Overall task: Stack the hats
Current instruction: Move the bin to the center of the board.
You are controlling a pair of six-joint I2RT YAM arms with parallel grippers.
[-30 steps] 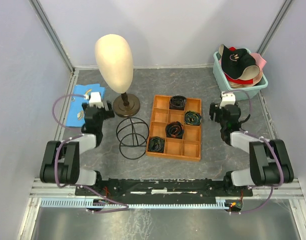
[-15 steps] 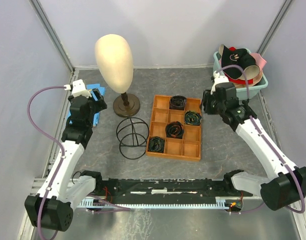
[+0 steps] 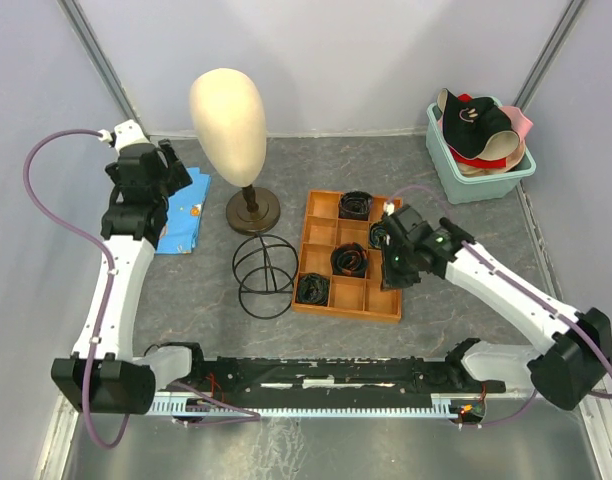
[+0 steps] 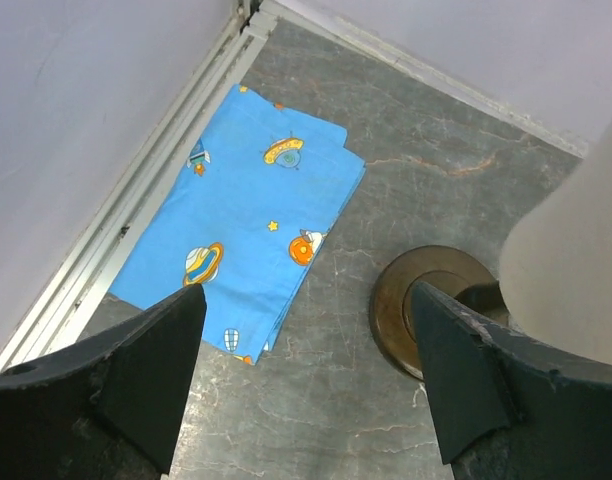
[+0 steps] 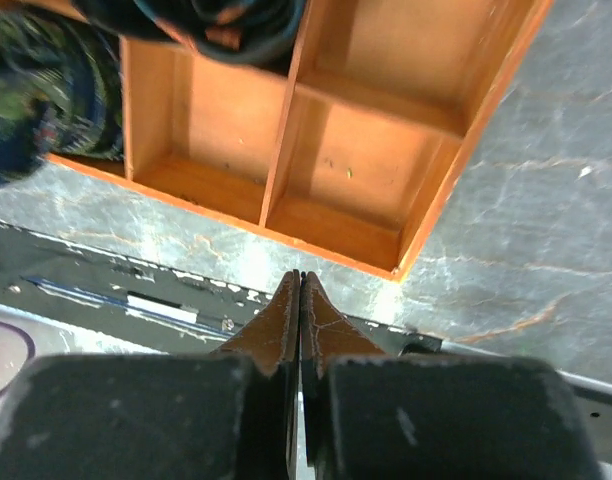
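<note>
The hats lie piled in a teal tub at the back right. A black cap with a pale logo is on top, with pink fabric and tan fabric showing around it. My left gripper is open at the far left, far from the hats. In the left wrist view my left gripper holds nothing and points toward the blue printed cloth. My right gripper is shut and empty over the orange tray's near right corner. Its tips meet.
A cream mannequin head stands on a brown stand at the back left, beside a blue printed cloth. A black wire frame stands in front. The orange compartment tray in the middle holds several dark coils.
Both arms rose from their folded rest. The left gripper swung out to the back left. The right gripper went toward the tub, then came back over the tray and shut.
</note>
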